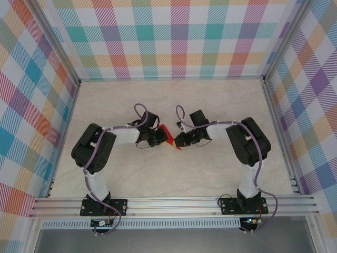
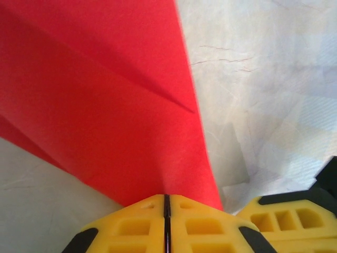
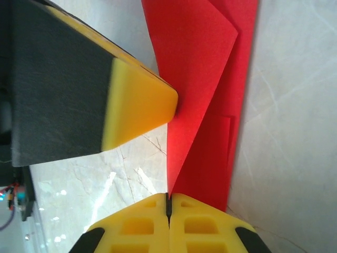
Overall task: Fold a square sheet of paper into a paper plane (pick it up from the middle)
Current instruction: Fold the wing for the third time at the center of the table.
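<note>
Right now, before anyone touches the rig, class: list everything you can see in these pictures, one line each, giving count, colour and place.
sheet of paper: one, bright red, creased into folds, mid-table between the two grippers
table: one, pale marbled, under everything
wall panels: three, pastel checks, left, back and right of the table
frame rail: one, silver, along the near edge
left arm: one, black and white, bent inward from the rail
right arm: one, black and white, bent inward from the rail
left gripper: one, yellow fingers, just opening at the paper
right gripper: one, yellow fingers, shut on the paper
</note>
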You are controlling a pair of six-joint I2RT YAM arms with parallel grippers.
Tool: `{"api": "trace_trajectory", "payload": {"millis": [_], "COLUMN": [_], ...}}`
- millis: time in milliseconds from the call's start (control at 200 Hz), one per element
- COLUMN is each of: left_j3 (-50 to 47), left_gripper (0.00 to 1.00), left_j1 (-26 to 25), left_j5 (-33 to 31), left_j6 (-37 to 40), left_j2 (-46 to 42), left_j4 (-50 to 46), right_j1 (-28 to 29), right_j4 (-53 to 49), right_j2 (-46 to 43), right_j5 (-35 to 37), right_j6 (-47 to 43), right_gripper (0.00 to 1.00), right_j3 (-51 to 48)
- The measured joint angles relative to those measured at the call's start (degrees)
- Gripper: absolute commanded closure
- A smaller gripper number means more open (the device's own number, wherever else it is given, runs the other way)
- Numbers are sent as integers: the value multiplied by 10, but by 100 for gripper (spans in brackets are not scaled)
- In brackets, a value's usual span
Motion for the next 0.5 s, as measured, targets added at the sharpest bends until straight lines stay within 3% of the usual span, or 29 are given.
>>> {"api": "trace_trajectory", "payload": {"millis": [245, 500], "left_j3": [-68, -104], "left_gripper": [87, 87], "left_j1": [0, -2], "left_j5": [15, 31], "left_j6": [3, 2], "left_j2": [-70, -74], "left_j4": [93, 148], "right_j1": [-9, -17], "right_j4": [54, 82], "right_j2": [0, 7], "right_j5": [-35, -53], "right_j6": [73, 139], "right_gripper": [100, 100], "right_j3": [-27, -36]}}
